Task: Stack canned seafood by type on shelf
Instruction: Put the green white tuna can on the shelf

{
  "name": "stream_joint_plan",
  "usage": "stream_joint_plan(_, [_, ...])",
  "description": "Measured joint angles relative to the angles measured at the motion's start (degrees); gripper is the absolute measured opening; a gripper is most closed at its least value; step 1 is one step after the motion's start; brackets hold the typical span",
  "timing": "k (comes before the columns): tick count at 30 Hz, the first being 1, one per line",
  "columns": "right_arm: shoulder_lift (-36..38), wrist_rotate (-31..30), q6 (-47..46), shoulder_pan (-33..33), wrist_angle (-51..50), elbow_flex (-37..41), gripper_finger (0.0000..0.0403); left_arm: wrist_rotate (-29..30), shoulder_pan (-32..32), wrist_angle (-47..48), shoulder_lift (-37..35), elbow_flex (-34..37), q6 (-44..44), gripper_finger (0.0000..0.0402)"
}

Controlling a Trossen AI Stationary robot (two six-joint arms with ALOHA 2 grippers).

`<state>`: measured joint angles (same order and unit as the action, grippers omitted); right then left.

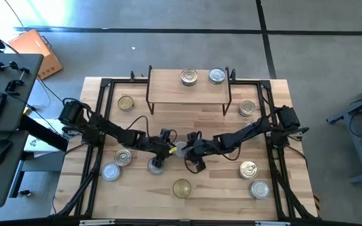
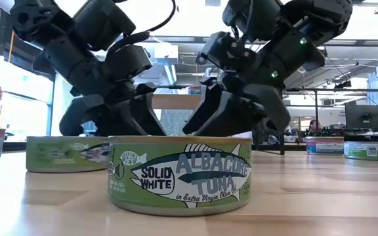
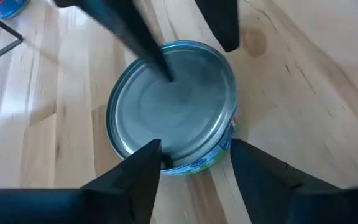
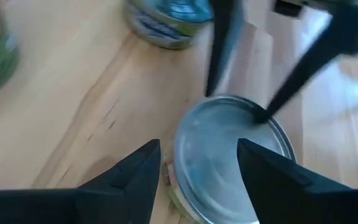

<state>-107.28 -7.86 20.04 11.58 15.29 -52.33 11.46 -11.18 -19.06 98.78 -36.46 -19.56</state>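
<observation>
At the middle of the butcher-block table (image 1: 219, 188), my two grippers meet over one plain silver-topped tin (image 1: 179, 149) standing upright on the wood. My left gripper (image 3: 194, 155) reaches in from the left with its fingers spread; one finger (image 3: 143, 163) lies over the tin's near rim, the other is just beside the tin. My right gripper (image 4: 197, 163) faces it from the right, fingers also spread, with the same tin (image 4: 229, 162) between and just beyond its tips. Neither gripper is pinching it.

Along the table's far edge stands the low wooden shelf (image 1: 168, 88), with two tins (image 1: 189, 77) on it, one at its middle and one near its right end. Other tins sit scattered on the table to both sides, including a gold-topped one (image 1: 181, 188) near the front edge, labelled albacore tuna in the low view.
</observation>
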Motion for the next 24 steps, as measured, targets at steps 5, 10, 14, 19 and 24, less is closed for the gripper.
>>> stream_joint_plan(5, [-2.5,-0.9,3.2,0.5,0.9,-0.1,0.015,0.8,0.3,-1.0,0.2,0.2,0.9,0.0136])
stream_joint_plan(10, [-4.1,-3.7,-1.3,0.6,1.7,-0.3,0.0059,1.1,-0.8,-1.7,-0.1,0.2,-0.8,0.0113])
stream_joint_plan(14, [-4.2,-4.8,-2.3,0.4,2.7,-0.4,0.001,3.0,-3.1,-4.1,-0.6,0.3,-5.6,0.0111])
stream_joint_plan(19, [-3.8,-2.5,-6.4,-1.5,5.2,-0.1,0.0017,4.2,-5.2,-7.8,-0.6,0.3,-15.6,0.0117])
stream_joint_plan(24, [-1.7,-2.3,-9.7,-3.4,4.0,0.1,0.0004,9.1,-5.6,-7.9,-0.7,0.2,-18.0,0.0149])
